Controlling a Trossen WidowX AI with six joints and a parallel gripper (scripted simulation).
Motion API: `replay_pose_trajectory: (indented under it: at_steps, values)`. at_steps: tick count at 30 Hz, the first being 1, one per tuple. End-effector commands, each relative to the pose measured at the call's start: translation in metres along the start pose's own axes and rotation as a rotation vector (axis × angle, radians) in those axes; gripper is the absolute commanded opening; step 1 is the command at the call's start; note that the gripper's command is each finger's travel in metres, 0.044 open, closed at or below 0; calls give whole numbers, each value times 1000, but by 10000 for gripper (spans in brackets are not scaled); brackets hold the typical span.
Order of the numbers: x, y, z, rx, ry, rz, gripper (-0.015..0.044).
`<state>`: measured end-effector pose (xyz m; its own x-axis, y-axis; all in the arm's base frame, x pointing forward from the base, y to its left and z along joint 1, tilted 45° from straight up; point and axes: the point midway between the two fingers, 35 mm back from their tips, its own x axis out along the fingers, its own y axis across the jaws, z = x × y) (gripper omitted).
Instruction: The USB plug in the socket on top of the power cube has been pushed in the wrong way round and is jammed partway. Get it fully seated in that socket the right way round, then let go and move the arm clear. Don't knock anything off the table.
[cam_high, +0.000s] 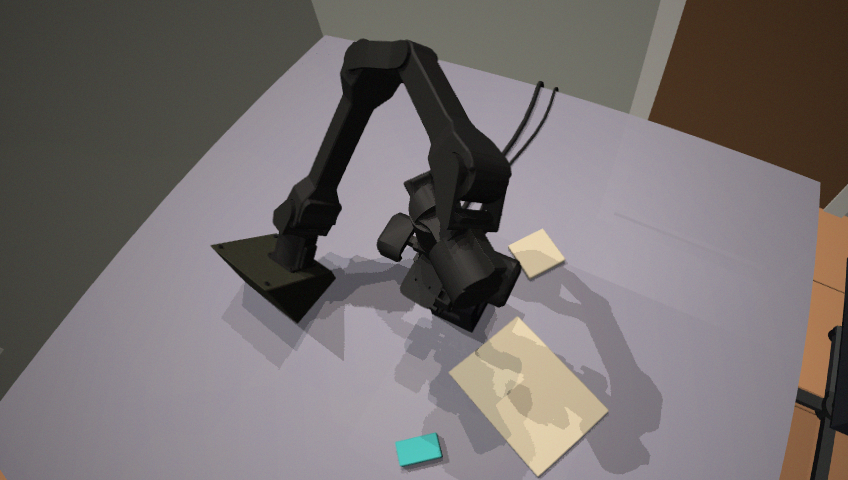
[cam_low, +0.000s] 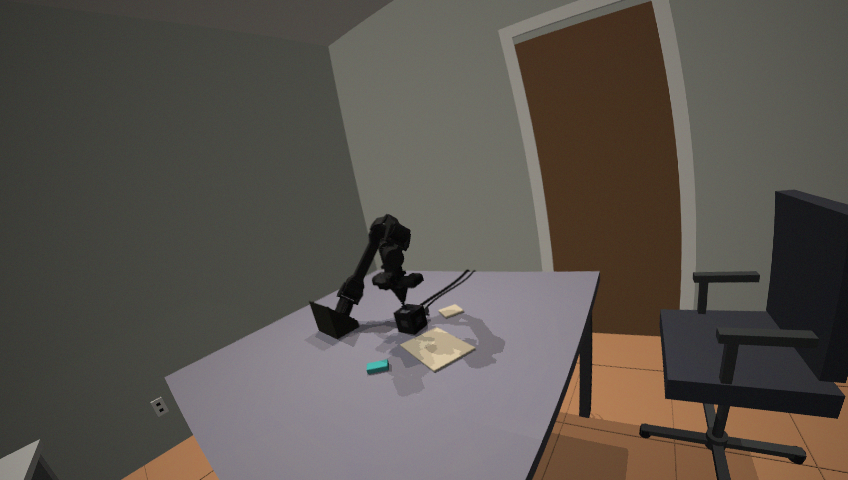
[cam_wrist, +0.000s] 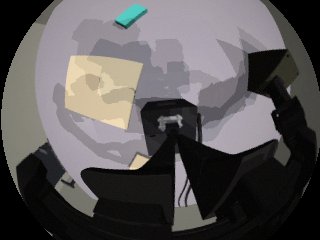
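Observation:
The black power cube stands on the table; in the top view the arm hides most of it, with a dark corner showing. A pale grey outline marks its top in the wrist view. My gripper points down at the cube's top, its fingertips nearly together. It is shut on the small dark USB plug, at the near side of the pale outline. The fingertips hide most of the plug, and its depth in the socket and which way round it is cannot be told.
A large cream sheet lies beside the cube, and a small cream block behind it. A teal block lies farther off. Two black cables run from the cube toward the table's back edge.

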<state>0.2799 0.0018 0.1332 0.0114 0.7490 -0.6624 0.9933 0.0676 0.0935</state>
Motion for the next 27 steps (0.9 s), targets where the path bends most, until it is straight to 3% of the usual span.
replay_pose_trajectory:
  at_steps: [1,27]
  values:
    - [1,1,0,2,3,4,0]
    - [4,1,0,2,3,4,0]
